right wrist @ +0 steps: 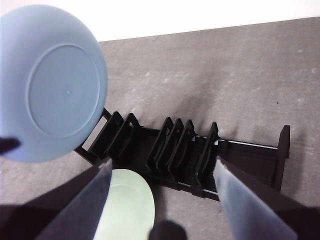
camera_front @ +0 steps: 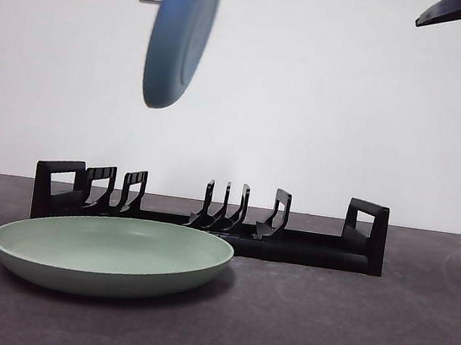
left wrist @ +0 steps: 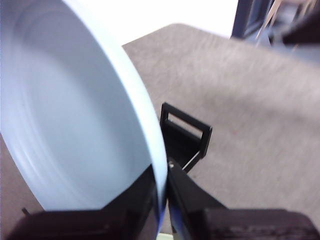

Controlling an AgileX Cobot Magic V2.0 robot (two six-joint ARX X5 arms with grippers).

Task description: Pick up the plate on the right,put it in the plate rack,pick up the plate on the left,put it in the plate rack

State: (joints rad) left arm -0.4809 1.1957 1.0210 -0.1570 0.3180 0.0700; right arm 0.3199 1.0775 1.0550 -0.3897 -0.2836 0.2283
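The blue plate [camera_front: 179, 42] hangs edge-down above the plate rack's [camera_front: 289, 247] end, its rim pinched in the closed left end effector [left wrist: 162, 200]; the right end effector [right wrist: 160, 200] gapes wide, holding nothing.

You have the plate rack [camera_front: 289, 247] running left to right across the table [camera_front: 380, 328], its slots empty. One plate [camera_front: 109, 252] lies flat on the table just in front of the rack's left half. The other plate [camera_front: 181, 34] hangs on edge in the air, high above the rack's left end, held by the left gripper [left wrist: 162, 200].
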